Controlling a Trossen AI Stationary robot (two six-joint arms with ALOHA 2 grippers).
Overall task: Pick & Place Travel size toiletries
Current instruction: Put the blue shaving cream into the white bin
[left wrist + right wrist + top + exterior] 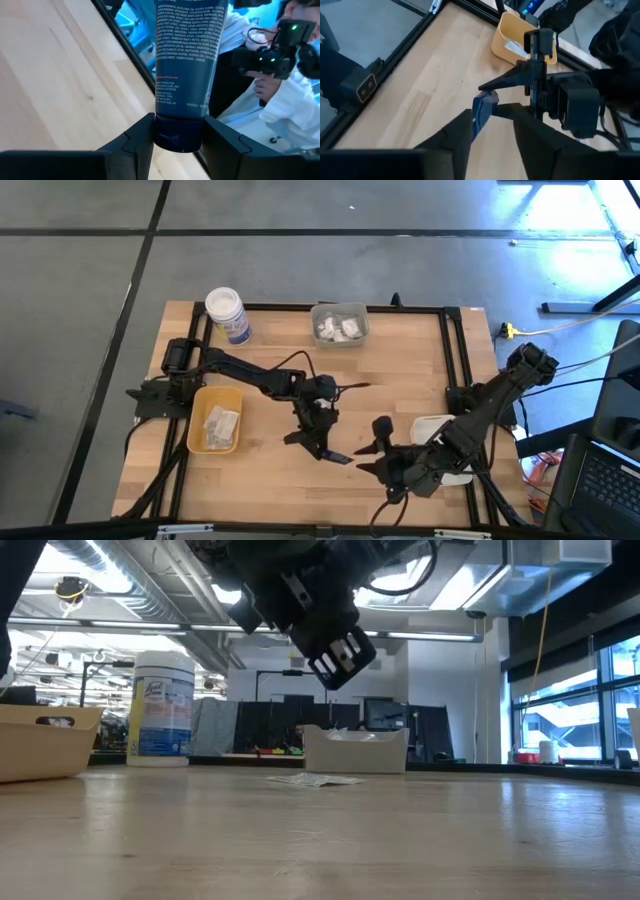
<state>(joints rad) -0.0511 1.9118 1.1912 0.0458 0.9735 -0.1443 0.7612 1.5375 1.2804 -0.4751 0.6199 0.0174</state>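
The left gripper point(175, 142) is clamping the dark blue tube point(185, 65) at its cap end, above the counter point(400, 380). The right gripper's point(490, 132) fingers are standing apart around the tube's other end — not gripping. The tube is likely light, soft-walled and slick — gripping at the stiff cap is safest.

Left fingers point(137, 142) clamp dark tube point(185, 70) cap, w/ person point(272, 65) behind.

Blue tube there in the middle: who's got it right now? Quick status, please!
Left gripper shut on blue tube, above mid-table. Right gripper open alongside the tube. Yellow tray nearby; nothing blocking.
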